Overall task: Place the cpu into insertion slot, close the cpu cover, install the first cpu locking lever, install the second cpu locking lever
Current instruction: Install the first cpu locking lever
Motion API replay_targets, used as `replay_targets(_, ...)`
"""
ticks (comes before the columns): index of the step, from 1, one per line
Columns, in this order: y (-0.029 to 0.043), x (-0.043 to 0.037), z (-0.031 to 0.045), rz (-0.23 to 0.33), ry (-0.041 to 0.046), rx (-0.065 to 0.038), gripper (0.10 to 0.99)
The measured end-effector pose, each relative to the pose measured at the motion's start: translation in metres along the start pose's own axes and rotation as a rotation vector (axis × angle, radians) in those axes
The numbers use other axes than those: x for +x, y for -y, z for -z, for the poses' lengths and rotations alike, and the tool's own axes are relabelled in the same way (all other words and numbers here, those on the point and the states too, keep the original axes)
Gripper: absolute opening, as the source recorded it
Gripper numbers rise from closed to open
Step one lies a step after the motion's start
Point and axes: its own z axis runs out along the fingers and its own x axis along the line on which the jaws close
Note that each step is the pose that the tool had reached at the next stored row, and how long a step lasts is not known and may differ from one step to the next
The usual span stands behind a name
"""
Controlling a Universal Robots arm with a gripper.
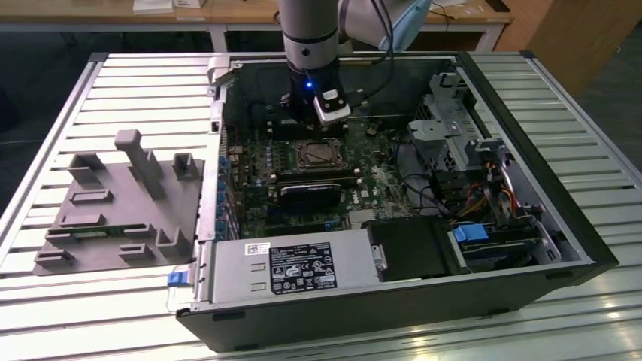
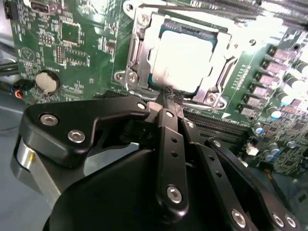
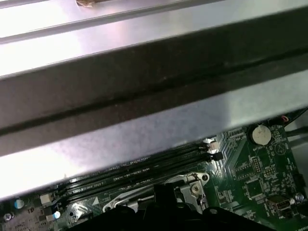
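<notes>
One cpu (image 2: 180, 60) seated in insertion slot (image 2: 144, 82), cpu cover (image 2: 137, 45) apparently down. Gripper (image 2: 168, 96) at slot's 12 o'clock edge, jaws together, holding nothing. Levers: press steadily, hook fully.

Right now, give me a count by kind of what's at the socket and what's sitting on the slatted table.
cpu: 1, seated in the insertion slot
cpu cover: 1, lying around the chip
gripper: 1, at the socket's edge
computer case: 1
grey fixture tray: 1, beside the case on the exterior view's left
Total: 5
</notes>
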Motion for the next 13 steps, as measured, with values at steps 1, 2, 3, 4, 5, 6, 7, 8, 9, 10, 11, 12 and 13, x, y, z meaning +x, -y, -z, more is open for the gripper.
replay_targets(1,0.0014,-0.0004,0.0000,0.001,0.0019,0.007,0.106)
replay_targets(2,0.0024,-0.0007,0.0000,0.001,0.0026,0.010,0.106)
replay_targets(3,0.0049,-0.0016,0.0000,0.002,0.0034,0.015,0.106)
replay_targets(4,0.0065,-0.0020,0.0000,0.002,0.0039,0.017,0.106)
replay_targets(5,0.0081,-0.0025,0.0001,0.002,0.0043,0.018,0.106)
replay_targets(6,0.0102,-0.0032,0.0001,0.002,0.0047,0.020,0.106)
replay_targets(7,0.0122,-0.0038,0.0002,0.002,0.0051,0.021,0.106)
replay_targets(8,0.0141,-0.0043,0.0002,0.003,0.0054,0.023,0.106)
replay_targets(9,0.0161,-0.0049,0.0003,0.003,0.0057,0.024,0.106)
replay_targets(10,0.0181,-0.0055,0.0004,0.003,0.0059,0.026,0.106)
replay_targets(11,0.0221,-0.0067,0.0005,0.003,0.0065,0.028,0.106)
replay_targets(12,0.0241,-0.0073,0.0005,0.003,0.0068,0.029,0.106)
replay_targets(13,0.0258,-0.0078,0.0006,0.004,0.0071,0.031,0.106)
